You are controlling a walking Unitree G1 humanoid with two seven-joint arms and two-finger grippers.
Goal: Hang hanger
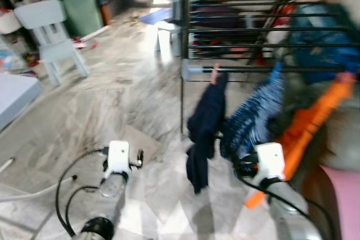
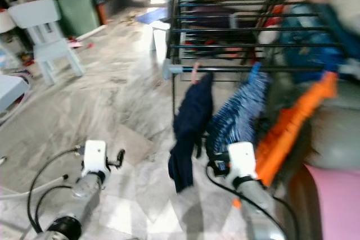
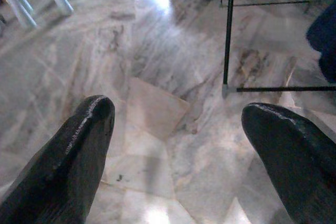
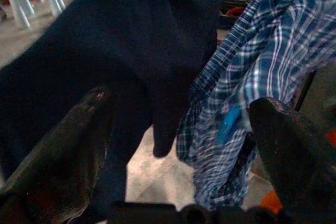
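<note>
- A black rack [image 1: 253, 23] is seen at 12 to 1 o'clock, standing on a marble floor [image 1: 112, 99].
- Three pieces of clothing are hung from the rack's front bar [image 1: 247, 70]: a dark blue cloth [image 1: 205, 125], a checked shirt [image 1: 253, 113] just beside it at 3 o'clock, and an orange cloth [image 1: 315, 116] further toward 3 o'clock.
- A pink hook [image 1: 215, 74] of a hanger is seen on the bar above the dark cloth, and a blue hook [image 1: 277, 70] above the shirt.
- The right gripper [image 4: 178, 145] is held wide, with nothing between its fingers [image 4: 63, 145]. It is pointed at the dark cloth and the shirt, which are close in front of it.
- The left gripper [image 3: 176, 145] is held wide too, with nothing in it. It is pointed at the floor near a rack leg [image 3: 229, 30].
- A small pale chair [image 1: 53, 37] is seen well apart at 10 o'clock.
- The hangers look already hung, so the hanging step seems done or nearly done.
- Next, the right arm would likely need to be drawn back without the clothes being pulled off the bar.
</note>
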